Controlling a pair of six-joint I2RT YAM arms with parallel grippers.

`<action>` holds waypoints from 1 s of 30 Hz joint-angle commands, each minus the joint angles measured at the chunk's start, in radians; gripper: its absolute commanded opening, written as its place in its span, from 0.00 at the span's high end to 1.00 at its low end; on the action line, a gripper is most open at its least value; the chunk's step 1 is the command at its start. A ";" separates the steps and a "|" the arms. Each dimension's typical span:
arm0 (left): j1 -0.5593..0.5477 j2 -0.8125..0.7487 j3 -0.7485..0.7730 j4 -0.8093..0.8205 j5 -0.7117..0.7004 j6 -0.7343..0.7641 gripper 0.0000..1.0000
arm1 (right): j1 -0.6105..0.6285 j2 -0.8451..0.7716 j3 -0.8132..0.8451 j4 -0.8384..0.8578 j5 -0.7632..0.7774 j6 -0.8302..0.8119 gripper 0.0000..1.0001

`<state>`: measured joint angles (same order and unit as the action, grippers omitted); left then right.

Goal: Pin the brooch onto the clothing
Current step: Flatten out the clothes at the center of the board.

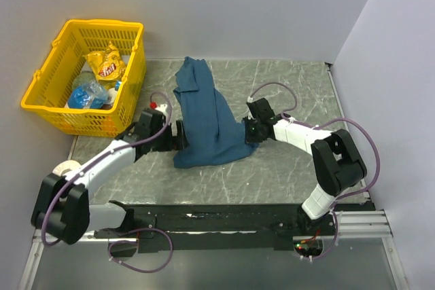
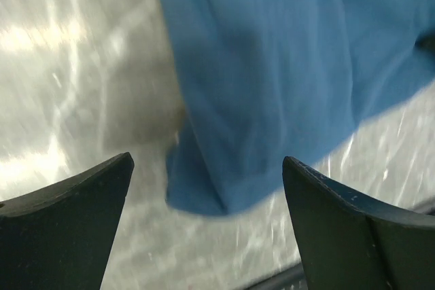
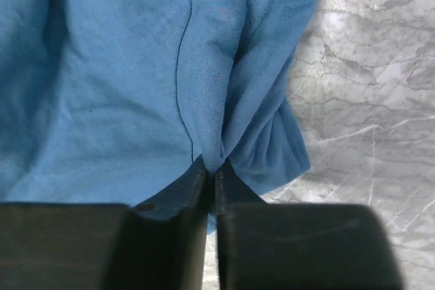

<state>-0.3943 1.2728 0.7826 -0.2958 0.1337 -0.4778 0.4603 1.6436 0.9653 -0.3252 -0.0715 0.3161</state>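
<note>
Grabbing step: right end effector (image 3: 212, 168) pinches soft dark blue T-shirt (image 3: 102, 86) fold; left end effector (image 2: 207, 161) open. Next: spread flat, find brooch.

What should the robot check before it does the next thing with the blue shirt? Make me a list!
1. Grip of the right pincer on the shirt: ok, shut on a fold at its edge.
2. State of the left pincer: ok, open, by the shirt's left edge, holding nothing.
3. Sight of the brooch: not ok, no view shows it.
4. Is the shirt lying flat: not ok, bunched and folded.
5. Place of the yellow basket: ok, off to the shirt's left, apart from it.
</note>
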 commanded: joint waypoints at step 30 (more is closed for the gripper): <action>-0.186 -0.221 0.211 -0.057 -0.131 -0.030 0.99 | -0.023 -0.533 0.009 0.110 -0.168 -0.060 1.00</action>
<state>-0.5785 1.0653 0.8333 -0.3279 0.0608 -0.5770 0.4446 1.2385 1.0214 -0.3195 -0.1818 0.2947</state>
